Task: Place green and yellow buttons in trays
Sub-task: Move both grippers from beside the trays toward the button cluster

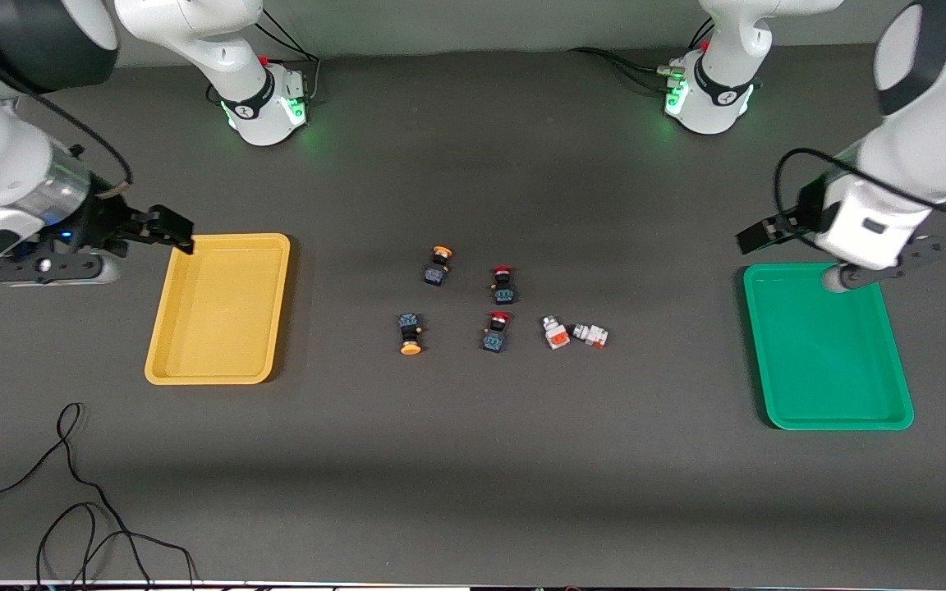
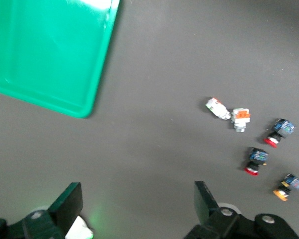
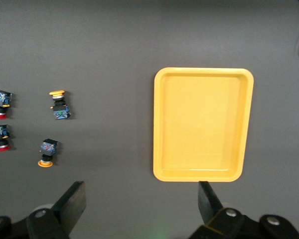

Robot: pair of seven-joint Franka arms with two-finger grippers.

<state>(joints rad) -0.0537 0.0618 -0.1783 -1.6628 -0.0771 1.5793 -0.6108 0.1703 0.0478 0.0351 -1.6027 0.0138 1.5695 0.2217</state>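
Two dark buttons with orange-yellow caps (image 1: pixel 438 266) (image 1: pixel 410 332) and two white buttons with orange patches (image 1: pixel 555 332) (image 1: pixel 590 334) lie mid-table. The yellow tray (image 1: pixel 163 328) lies toward the right arm's end and holds nothing. The green tray (image 1: pixel 756 345) lies toward the left arm's end and holds nothing. My right gripper (image 1: pixel 173 230) is open and empty, up over the table beside the yellow tray (image 3: pixel 202 124). My left gripper (image 1: pixel 760 234) is open and empty, up over the table beside the green tray (image 2: pixel 40 99). The white buttons (image 2: pixel 218 108) (image 2: pixel 240 118) also show in the left wrist view.
Two dark buttons with red caps (image 1: pixel 503 284) (image 1: pixel 496 331) lie between the yellow-capped and the white ones. A black cable (image 1: pixel 71 492) loops on the table nearest the front camera, toward the right arm's end.
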